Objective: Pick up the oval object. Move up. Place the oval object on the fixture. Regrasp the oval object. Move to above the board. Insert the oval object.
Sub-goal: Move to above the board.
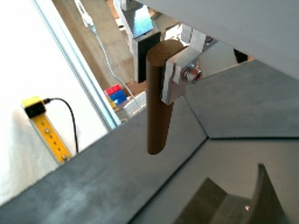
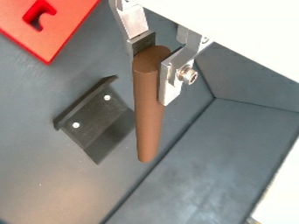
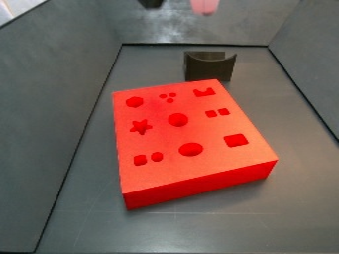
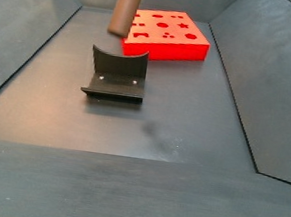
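Wrist view, gripper: my gripper (image 1: 163, 72) was closed on the slim brown wooden peg with rounded section, the oval object (image 1: 156, 96); one flat silver finger plate (image 1: 179, 74) lay against the peg's upper part, and the peg hung below it, its free end above the grey floor (image 1: 105, 179).

Wrist view, surroundings: a yellow device (image 1: 45, 127) with a black cable stood beyond the bin wall; I could not tell what it was.

Wrist view, grip: my gripper (image 2: 160, 63) held the oval object (image 2: 146, 105) near its top between the silver finger plates (image 2: 179, 68), closed to the peg's width.

Wrist view, fixture: the small dark grey block with base plate, the fixture (image 2: 91, 118), sat on the floor beside the hanging peg, apart from it.

Wrist view, board: a corner of the bright red square slab, the board (image 2: 41, 26), showed beyond the fixture.

Side view, board: the board (image 3: 185, 139) lay on the floor, its top face carrying star, circle, square and oval cut-outs.

Side view, fixture: the fixture (image 3: 209, 65) stood just behind the board, notch upward.

Side view, gripper: only a blurred trace at the upper edge; the grip could not be read there.

Side view, peg: the oval object (image 4: 126, 7) hung slightly tilted, clear above the fixture (image 4: 117, 75), not touching it; my gripper was out of frame.

Side view, board: the board (image 4: 169, 35) lay beyond the fixture.
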Robot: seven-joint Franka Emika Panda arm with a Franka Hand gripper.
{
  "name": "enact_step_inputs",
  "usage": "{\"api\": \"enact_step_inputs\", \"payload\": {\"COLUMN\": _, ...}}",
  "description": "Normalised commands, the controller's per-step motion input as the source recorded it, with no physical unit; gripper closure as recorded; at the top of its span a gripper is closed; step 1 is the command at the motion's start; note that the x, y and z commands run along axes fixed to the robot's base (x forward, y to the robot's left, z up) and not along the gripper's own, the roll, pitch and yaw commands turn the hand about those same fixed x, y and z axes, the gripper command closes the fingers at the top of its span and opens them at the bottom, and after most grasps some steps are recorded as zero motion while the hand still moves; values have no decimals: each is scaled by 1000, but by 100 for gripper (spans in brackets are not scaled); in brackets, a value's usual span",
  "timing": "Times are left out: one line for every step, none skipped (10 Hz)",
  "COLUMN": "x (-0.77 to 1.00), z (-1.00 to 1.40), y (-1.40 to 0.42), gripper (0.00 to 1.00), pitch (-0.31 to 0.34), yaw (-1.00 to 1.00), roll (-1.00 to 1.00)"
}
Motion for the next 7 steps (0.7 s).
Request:
{"api": "enact_step_inputs", "payload": {"x": -182, "z": 968, "y": 63, "gripper": 100, "pitch": 149, "yaw": -149, "roll": -109}}
{"api": "enact_step_inputs", "payload": {"x": -147, "z": 840, "y": 56, "gripper": 100, "pitch": 165, "yaw": -119, "roll": -104}}
{"api": "enact_step_inputs", "payload": {"x": -83, "z": 590, "y": 35, "gripper": 100, "pitch": 186, "yaw": -58, "roll": -79}}
{"api": "enact_step_inputs", "payload": {"x": -65, "z": 461, "y": 23, "gripper": 100, "pitch": 197, "yaw": -32, "roll": -67}}
{"api": "enact_step_inputs", "payload": {"x": -32, "z": 214, "y": 7, "gripper": 100, "pitch": 205, "yaw": 18, "roll": -45}}
{"api": "enact_step_inputs", "payload": {"x": 2, "z": 10, "y": 1, "gripper": 100, "pitch": 203, "yaw": 65, "roll": -21}}
{"api": "enact_step_inputs", "payload": {"x": -310, "z": 164, "y": -1000, "gripper": 100, "pitch": 150, "yaw": 1000, "roll": -492}}
